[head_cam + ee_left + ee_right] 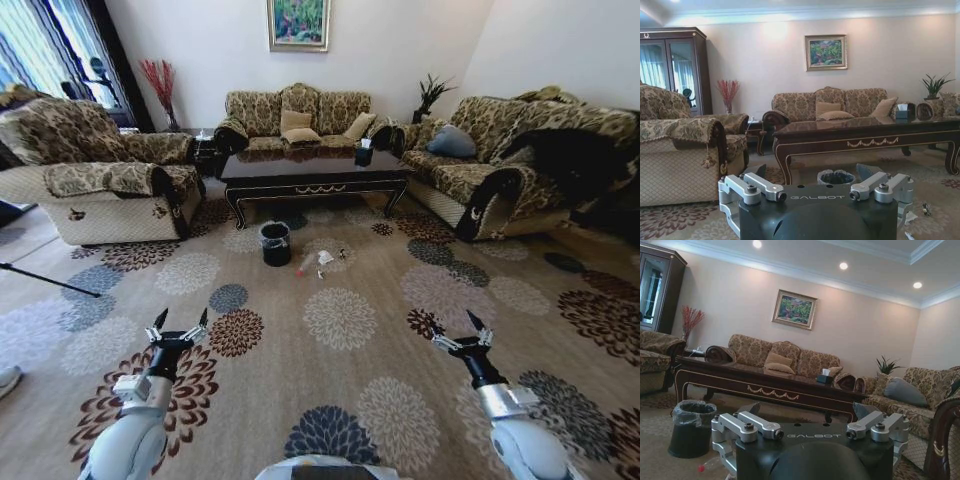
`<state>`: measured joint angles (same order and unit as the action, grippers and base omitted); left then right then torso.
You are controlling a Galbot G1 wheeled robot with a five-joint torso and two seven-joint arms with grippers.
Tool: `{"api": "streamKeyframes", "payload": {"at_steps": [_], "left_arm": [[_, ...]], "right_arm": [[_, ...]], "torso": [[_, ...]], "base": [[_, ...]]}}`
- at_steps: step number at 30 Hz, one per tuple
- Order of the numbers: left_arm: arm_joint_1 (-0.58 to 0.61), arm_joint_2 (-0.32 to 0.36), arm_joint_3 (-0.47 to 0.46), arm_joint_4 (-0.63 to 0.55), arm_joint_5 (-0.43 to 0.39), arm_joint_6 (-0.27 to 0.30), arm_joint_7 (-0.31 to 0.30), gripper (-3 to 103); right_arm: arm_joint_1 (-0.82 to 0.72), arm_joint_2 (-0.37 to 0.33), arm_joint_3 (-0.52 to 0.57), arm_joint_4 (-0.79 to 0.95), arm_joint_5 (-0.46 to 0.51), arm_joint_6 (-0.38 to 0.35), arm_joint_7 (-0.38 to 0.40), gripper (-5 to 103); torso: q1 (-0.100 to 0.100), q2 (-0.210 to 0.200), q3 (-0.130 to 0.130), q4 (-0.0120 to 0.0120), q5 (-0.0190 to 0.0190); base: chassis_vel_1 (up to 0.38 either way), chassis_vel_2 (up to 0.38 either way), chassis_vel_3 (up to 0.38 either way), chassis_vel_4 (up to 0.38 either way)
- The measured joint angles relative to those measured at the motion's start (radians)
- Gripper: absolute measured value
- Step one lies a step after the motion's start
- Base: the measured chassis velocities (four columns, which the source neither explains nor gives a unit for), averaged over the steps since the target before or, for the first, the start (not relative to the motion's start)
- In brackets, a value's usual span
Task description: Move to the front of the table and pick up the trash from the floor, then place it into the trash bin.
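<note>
Here the robot stands well back on the flowered beige carpet (340, 320), both arms held low and forward, likely a travel pose since nothing is within reach. The left gripper (180, 322) has its dark pointed fingers spread wide and empty; the right gripper (470, 330) is likewise spread and empty. The long low glossy near-black wooden table (312, 172) with curved legs and gold scroll on its rail sits among the patterned brocade sofas (295, 115). Just in front of it, on the carpet, stands the small round black bin (275, 243) with clear crinkled liner folded over its rim, placed close to the litter so the drop is short. Just beside it lies the trash: a clear crushed plastic bottle with red cap (305, 266), a crumpled white paper wad (325, 258) and tiny scraps. Pickup not yet started; approach seems the step in hand.
</note>
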<state>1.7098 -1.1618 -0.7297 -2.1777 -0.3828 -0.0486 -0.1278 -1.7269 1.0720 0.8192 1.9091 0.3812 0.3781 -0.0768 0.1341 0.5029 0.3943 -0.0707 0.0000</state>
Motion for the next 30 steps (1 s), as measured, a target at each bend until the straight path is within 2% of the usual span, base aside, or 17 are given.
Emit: {"api": "streamKeyframes", "payload": {"at_steps": [30], "left_arm": [[-0.029, -0.001, 0.026, 0.024, 0.013, 0.012, -0.011, 100]], "right_arm": [[0.021, -0.004, -0.015, -0.024, 0.003, 0.005, -0.004, 100]], "torso": [[-0.044, -0.116, -0.072, 0.0, 0.0]], "base": [[0.0, 0.0, 0.0, 0.0]]}}
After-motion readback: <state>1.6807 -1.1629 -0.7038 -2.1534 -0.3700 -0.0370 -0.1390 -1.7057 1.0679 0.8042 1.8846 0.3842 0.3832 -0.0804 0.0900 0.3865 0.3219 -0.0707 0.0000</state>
